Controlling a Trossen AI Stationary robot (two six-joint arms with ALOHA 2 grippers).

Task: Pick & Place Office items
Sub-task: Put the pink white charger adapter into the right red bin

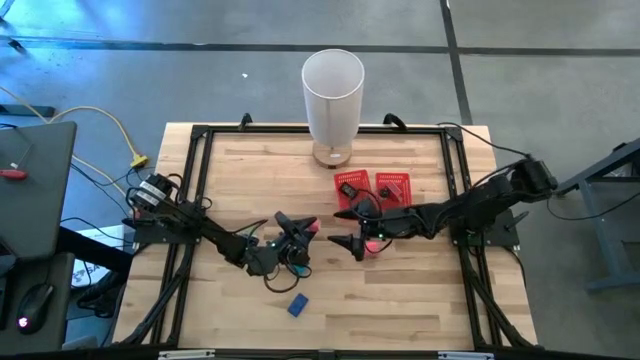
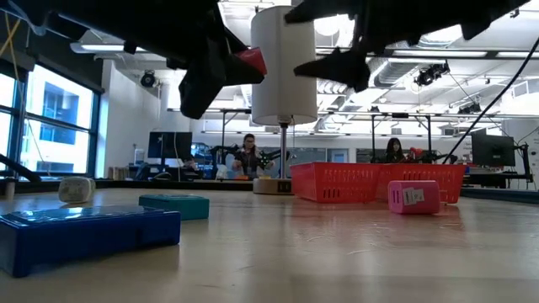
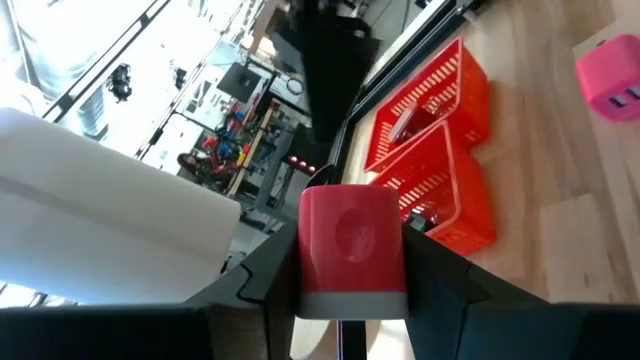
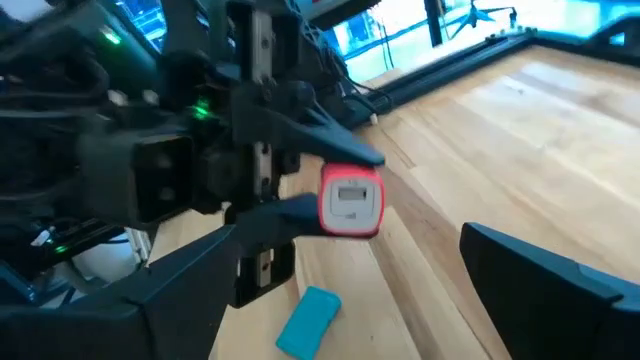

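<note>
My left gripper (image 1: 303, 229) is raised over the table's middle, shut on a small red piece with a grey end (image 3: 350, 250). Facing it from the right, my right gripper (image 1: 346, 243) is open, its fingers (image 4: 520, 280) apart and holding nothing; the red piece (image 4: 350, 200) is just ahead of them. On the table lie a pink piece (image 2: 413, 196), a teal piece (image 2: 174, 206), a blue piece (image 1: 297, 305) and a white piece (image 2: 76, 189). My left gripper pinches the red piece (image 3: 350, 235) between its two fingers (image 3: 440, 285), one on each side face. The fingers come at it about level, pointing toward the table's right. The piece is lifted clear of the table (image 2: 250, 61), its grey end toward the wrist.
Two red mesh baskets sit side by side right of centre toward the far edge, with dark items inside. A tall white cylinder (image 1: 332, 90) stands at the far edge. A black frame (image 1: 195, 170) borders the tabletop. People sit in the room behind (image 2: 248, 156).
</note>
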